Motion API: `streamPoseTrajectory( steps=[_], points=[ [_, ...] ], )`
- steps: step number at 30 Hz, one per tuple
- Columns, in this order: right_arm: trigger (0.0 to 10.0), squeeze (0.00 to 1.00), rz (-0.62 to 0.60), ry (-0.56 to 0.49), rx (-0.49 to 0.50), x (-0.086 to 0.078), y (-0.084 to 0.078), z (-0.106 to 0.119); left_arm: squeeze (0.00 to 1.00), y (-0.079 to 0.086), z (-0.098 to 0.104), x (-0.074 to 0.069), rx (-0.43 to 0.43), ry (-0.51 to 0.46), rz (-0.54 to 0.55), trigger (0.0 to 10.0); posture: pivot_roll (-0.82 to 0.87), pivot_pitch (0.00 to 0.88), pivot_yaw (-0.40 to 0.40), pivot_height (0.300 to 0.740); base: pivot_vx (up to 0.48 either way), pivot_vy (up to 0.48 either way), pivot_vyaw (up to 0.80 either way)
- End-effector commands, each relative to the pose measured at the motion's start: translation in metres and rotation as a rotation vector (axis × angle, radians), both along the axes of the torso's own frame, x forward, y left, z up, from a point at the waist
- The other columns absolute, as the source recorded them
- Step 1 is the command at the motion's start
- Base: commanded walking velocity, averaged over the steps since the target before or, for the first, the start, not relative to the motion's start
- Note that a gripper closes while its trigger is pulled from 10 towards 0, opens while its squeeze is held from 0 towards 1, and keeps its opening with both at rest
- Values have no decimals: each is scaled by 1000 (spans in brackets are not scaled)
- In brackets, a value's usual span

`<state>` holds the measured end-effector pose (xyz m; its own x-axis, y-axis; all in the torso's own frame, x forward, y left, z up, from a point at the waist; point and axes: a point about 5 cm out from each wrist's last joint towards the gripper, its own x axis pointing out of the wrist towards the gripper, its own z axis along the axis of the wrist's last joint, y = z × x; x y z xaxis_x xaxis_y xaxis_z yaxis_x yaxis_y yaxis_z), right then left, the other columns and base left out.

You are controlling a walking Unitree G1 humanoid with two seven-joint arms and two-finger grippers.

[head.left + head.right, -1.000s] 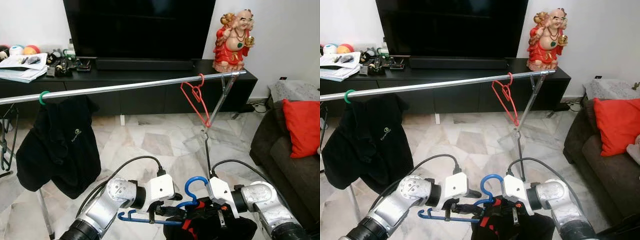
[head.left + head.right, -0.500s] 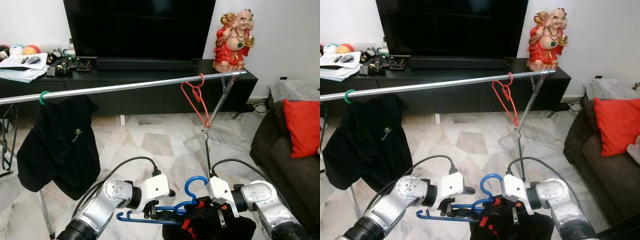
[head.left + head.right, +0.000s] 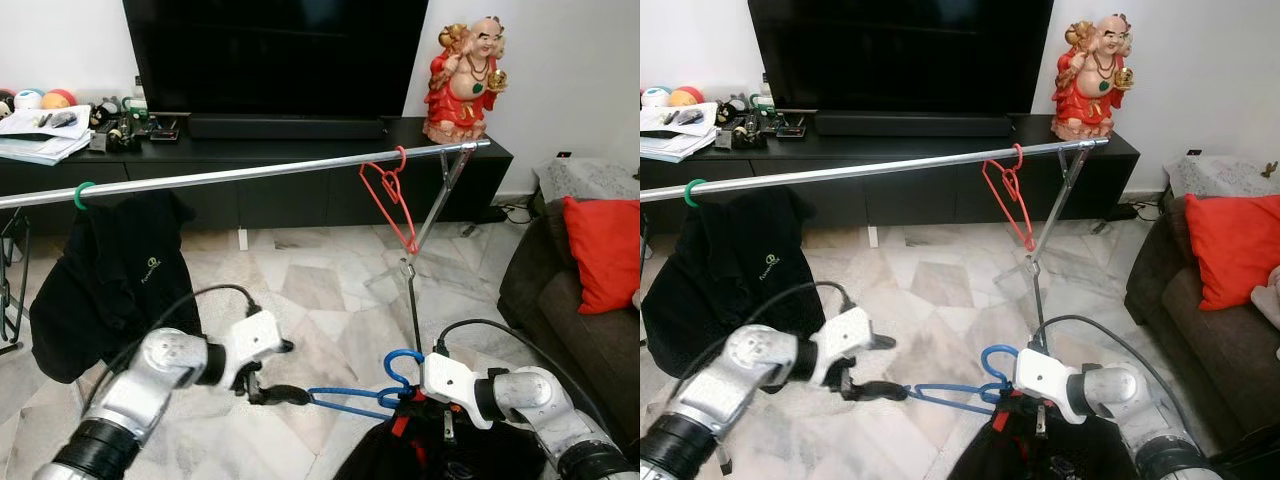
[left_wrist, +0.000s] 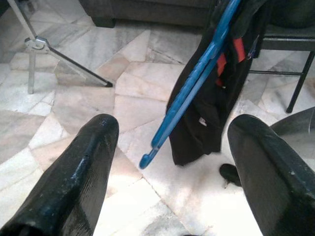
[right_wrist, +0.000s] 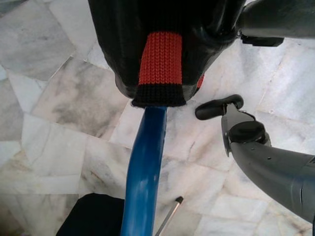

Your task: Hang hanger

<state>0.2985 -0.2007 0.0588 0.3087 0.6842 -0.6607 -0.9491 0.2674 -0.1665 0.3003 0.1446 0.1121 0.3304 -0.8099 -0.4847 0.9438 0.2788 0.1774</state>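
A blue hanger (image 3: 350, 400) carrying a black garment with red trim (image 3: 420, 455) hangs low over the marble floor. My right gripper (image 3: 425, 405) holds it at the hook end, its fingers buried in the cloth; the right wrist view has the blue bar (image 5: 142, 177) running into the red collar (image 5: 160, 66). My left gripper (image 3: 288, 370) stands open just left of the hanger's free tip, apart from it. The left wrist view shows its fingers (image 4: 93, 147) spread wide, the blue hanger (image 4: 192, 88) ahead of them. The silver rail (image 3: 250, 172) runs across higher up.
On the rail hang a red hanger (image 3: 392, 200) and a black shirt (image 3: 115, 290) on a green hook. The rack's leg (image 3: 412, 290) stands just beyond my right arm. A dark sofa with a red cushion (image 3: 605, 250) is at the right, a TV console (image 3: 300, 150) behind.
My left gripper has let go of the blue hanger's left end and drawn back to the left, open. The hanger now hangs from the right gripper alone, slightly lower.
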Motion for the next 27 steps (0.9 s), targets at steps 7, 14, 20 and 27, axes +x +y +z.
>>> streamPoseTrajectory(
  steps=[7, 14, 20, 27],
  points=[
    [0, 0, -272, -127, 39, 23, -8, 11, 0, -4, -2, -1, -34, -6, 65, 10000, -28, 0, -62, 740, 0, 0, 0],
    [0, 0, -499, -195, 161, 42, -6, 30, 0, -36, -32, -5, -42, -7, 233, 10000, -35, 0, -56, 740, 0, 0, 0],
    [0, 0, -483, -223, 227, 48, 2, 45, 0, -65, -52, -9, -16, 11, 272, 10000, -48, 0, -53, 740, 0, 0, 0],
    [0, 0, -455, -269, 279, 53, 12, 67, 0, -100, -66, -2, 45, -24, 339, 10000, -63, 0, -52, 740, 0, 0, 0]
  ],
)
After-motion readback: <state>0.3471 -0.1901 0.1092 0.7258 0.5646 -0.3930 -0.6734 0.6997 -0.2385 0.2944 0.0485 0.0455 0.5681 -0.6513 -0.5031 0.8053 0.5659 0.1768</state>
